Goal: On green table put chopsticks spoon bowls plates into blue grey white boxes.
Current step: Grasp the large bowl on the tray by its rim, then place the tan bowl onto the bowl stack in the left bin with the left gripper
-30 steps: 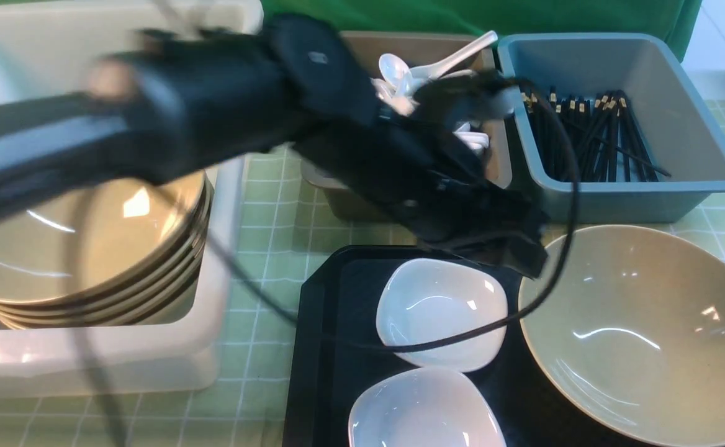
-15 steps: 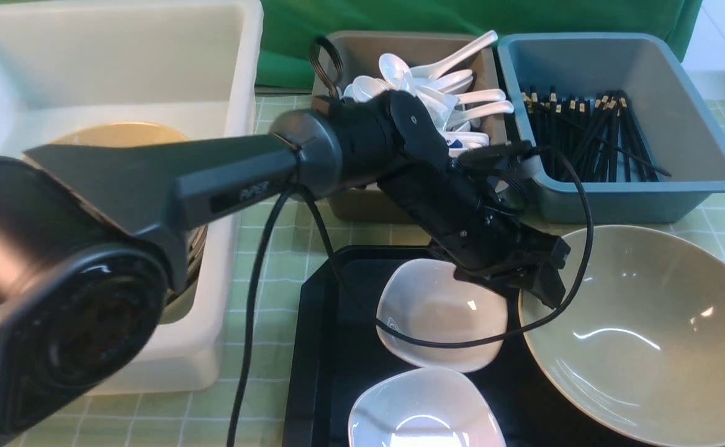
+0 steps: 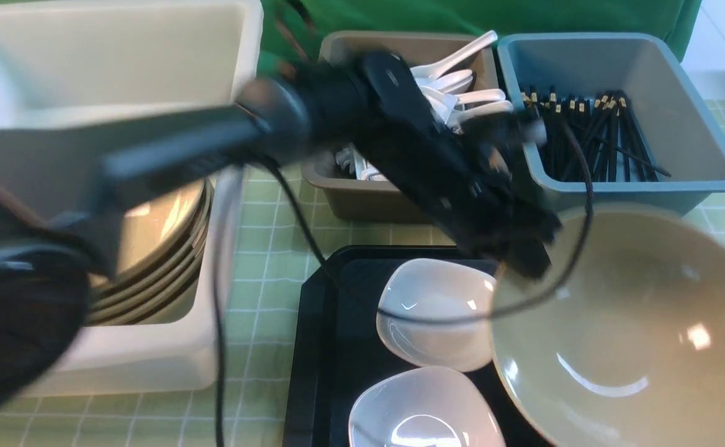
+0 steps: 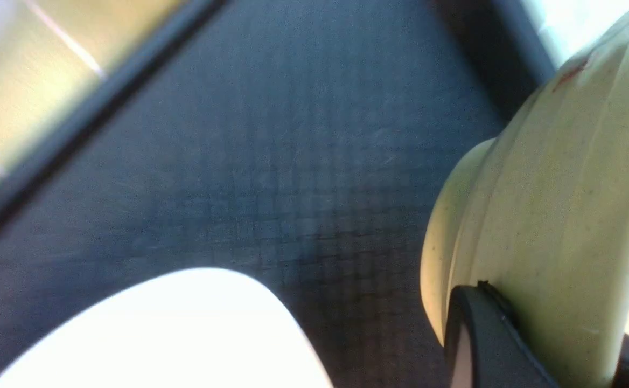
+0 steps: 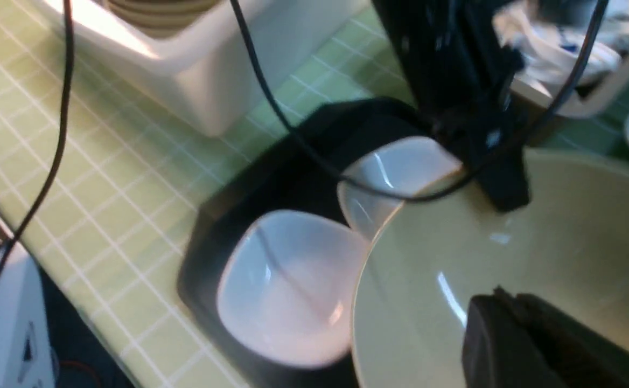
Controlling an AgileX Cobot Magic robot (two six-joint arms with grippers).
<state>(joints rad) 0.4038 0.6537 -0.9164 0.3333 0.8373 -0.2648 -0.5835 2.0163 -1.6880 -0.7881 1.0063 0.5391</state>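
Observation:
My left gripper [image 3: 524, 257] is shut on the far-left rim of a large tan bowl [image 3: 623, 335]. The bowl is tilted up, and its edge overlaps the farther of two white plates [image 3: 437, 316] [image 3: 421, 410]. In the left wrist view the bowl's wall [image 4: 562, 188] is pinched between the two black fingers [image 4: 476, 334]. My right gripper [image 5: 508, 318] hovers over the same bowl [image 5: 454, 242], shut with nothing in it. Spoons [image 3: 462, 93] fill the grey box [image 3: 362, 198]. Chopsticks [image 3: 592, 143] lie in the blue box [image 3: 697, 124]. Several bowls [image 3: 151, 242] are stacked in the white box [image 3: 151, 354].
Both plates rest on a black textured tray [image 3: 325, 347] on the green table [image 3: 263, 248]. The left arm and its cable cross above the white box and the tray. The grey and blue boxes stand just behind the tray.
The left gripper has gone from part open to shut on the bowl's rim. The bowl has tipped up and shifted left over the far plate. The left arm has moved down.

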